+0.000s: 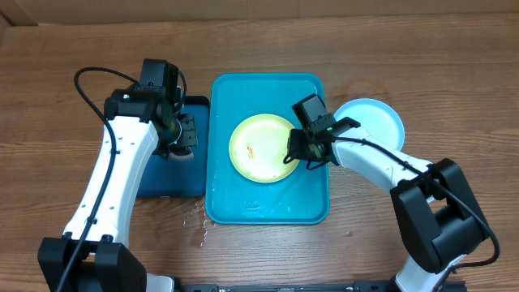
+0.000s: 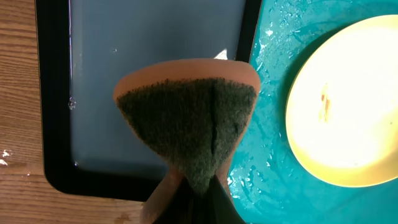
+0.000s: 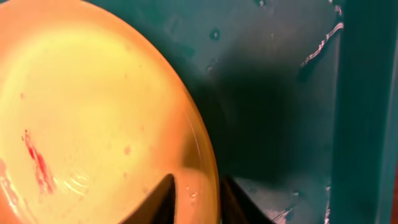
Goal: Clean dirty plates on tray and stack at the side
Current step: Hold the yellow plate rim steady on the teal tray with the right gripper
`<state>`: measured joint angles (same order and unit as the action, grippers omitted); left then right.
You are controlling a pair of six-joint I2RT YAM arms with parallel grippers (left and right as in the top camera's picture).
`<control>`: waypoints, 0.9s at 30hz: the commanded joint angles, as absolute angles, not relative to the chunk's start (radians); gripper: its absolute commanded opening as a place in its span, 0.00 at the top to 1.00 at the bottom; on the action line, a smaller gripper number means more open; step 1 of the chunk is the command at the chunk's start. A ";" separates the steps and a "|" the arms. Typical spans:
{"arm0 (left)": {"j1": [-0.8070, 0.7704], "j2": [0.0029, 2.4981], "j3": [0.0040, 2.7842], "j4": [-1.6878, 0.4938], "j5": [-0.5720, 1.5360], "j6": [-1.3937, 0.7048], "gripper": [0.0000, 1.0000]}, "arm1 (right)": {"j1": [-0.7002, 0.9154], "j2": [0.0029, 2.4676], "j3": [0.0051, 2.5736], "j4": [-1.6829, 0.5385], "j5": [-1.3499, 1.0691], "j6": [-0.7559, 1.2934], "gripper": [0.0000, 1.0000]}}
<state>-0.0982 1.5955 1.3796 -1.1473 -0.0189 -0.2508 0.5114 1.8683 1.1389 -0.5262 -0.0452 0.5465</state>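
Observation:
A lime-green plate [image 1: 258,148] with a small orange smear lies in the turquoise tray [image 1: 243,203]. My right gripper [image 1: 293,150] is at the plate's right rim. In the right wrist view its jaws [image 3: 196,180] stand narrowly open astride the rim, one finger over the plate [image 3: 93,112], the other over the tray [image 3: 280,93]. A red smear [image 3: 37,162] marks the plate's face. My left gripper [image 1: 182,130] is shut on a sponge [image 2: 186,118], orange with a dark green scrub face, over the dark-blue tray [image 2: 149,50]. A light-blue plate [image 1: 377,122] rests on the table right of the tray.
The dark-blue, black-rimmed tray [image 1: 166,174] sits against the turquoise tray's left side. Water wets the turquoise tray floor [image 2: 267,162], and droplets [image 1: 199,227] lie on the wooden table by its front left corner.

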 commanded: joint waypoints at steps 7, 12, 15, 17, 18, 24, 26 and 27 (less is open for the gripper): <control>-0.099 1.589 1.376 -1.139 -0.010 -0.224 0.96 | 0.516 1.859 1.158 -0.536 -0.005 0.542 0.96; -0.099 1.589 1.376 -1.139 -0.010 -0.224 0.96 | 0.516 1.859 1.158 -0.566 -0.044 0.560 0.96; -0.099 1.589 1.376 -1.139 -0.010 -0.224 0.96 | 0.516 1.859 1.158 -0.560 -0.051 0.560 0.78; -0.099 1.589 1.376 -1.139 -0.010 -0.224 0.96 | 0.515 1.859 1.158 -0.548 -0.033 0.561 0.77; -0.099 1.589 1.376 -1.139 -0.010 -0.224 0.96 | 0.514 1.859 1.158 -0.540 -0.017 0.561 0.78; -0.099 1.589 1.376 -1.134 -0.009 -0.210 0.96 | 0.516 1.859 1.158 -0.531 -0.040 0.561 0.96; -0.099 1.590 1.376 -1.127 -0.006 -0.201 0.96 | 0.517 1.859 1.158 -0.536 -0.082 0.561 0.96; -0.099 1.590 1.376 -1.124 -0.006 -0.202 0.96 | 0.517 1.859 1.158 -0.539 -0.110 0.562 0.96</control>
